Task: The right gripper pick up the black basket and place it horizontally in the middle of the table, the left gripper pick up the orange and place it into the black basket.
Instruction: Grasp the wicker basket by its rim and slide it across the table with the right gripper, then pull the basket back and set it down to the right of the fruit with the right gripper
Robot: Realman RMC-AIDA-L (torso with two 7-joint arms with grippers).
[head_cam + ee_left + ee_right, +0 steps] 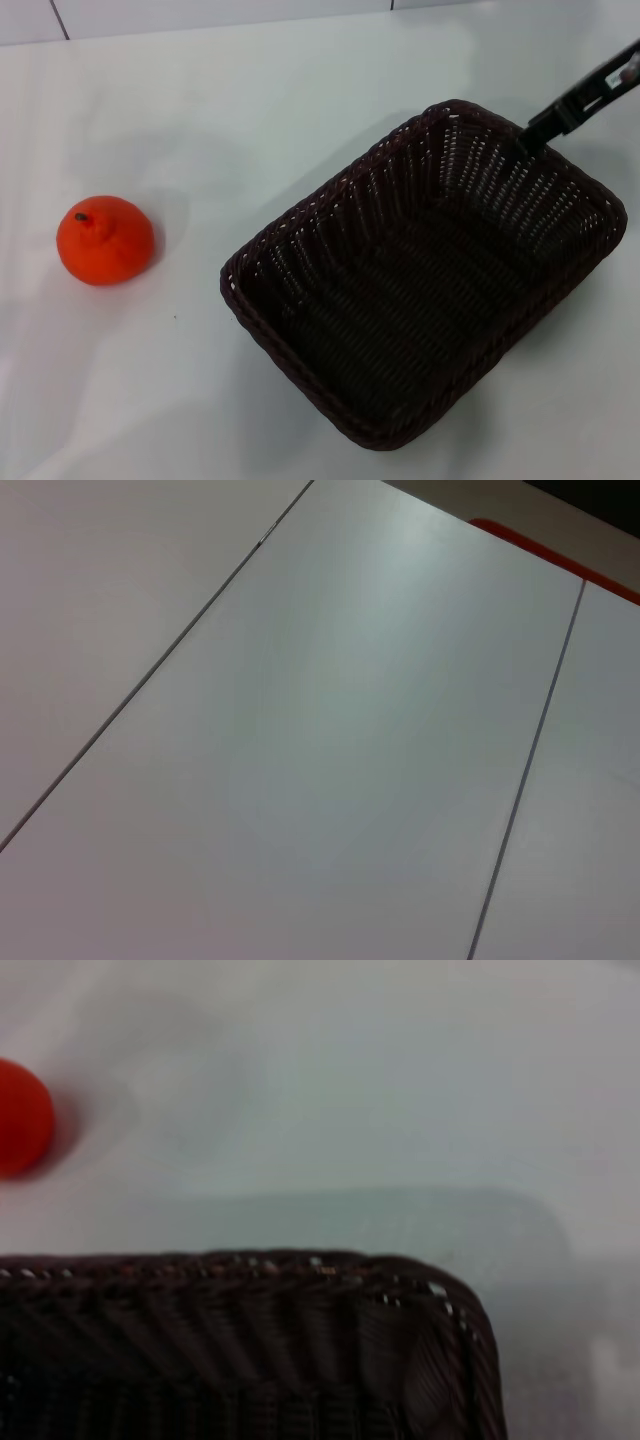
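The black basket (420, 280) sits on the white table (250, 120) right of the middle, turned diagonally, and nothing lies in it. My right gripper (528, 138) reaches in from the upper right and its tip is at the basket's far rim. The right wrist view shows that rim (250, 1270) close up, with the orange (20, 1115) beyond it. The orange (105, 240) rests on the table at the left, well apart from the basket, stem up. My left gripper is out of view; its wrist view shows mostly bare white panels (320, 740).
A seam line crosses the table top at the back (60, 20). A red strip (540, 550) lies at the white panels' edge in the left wrist view. White surface lies between the orange and the basket.
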